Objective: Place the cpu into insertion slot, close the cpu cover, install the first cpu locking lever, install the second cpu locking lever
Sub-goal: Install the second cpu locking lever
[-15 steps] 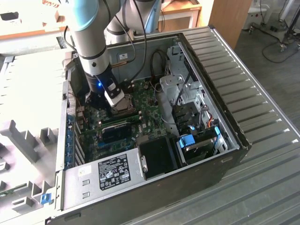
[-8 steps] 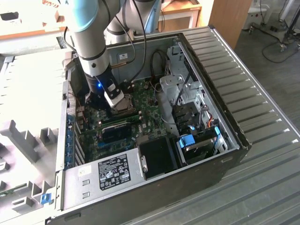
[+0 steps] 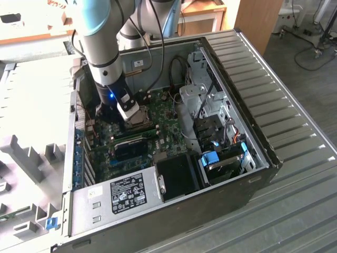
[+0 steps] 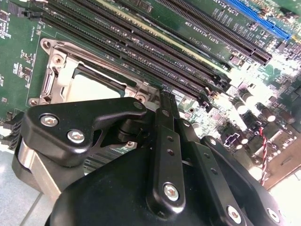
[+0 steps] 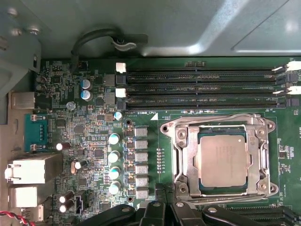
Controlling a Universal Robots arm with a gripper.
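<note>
Exterior view: your hand hovers over the insertion slot inside the open case. Second wrist view — hand narrow, holding nothing. First wrist view: cpu seated in slot, cpu cover down around it — light, stiff, fragile; edges only.

The silvery cpu lies flat in the insertion slot, cpu cover down.
</note>
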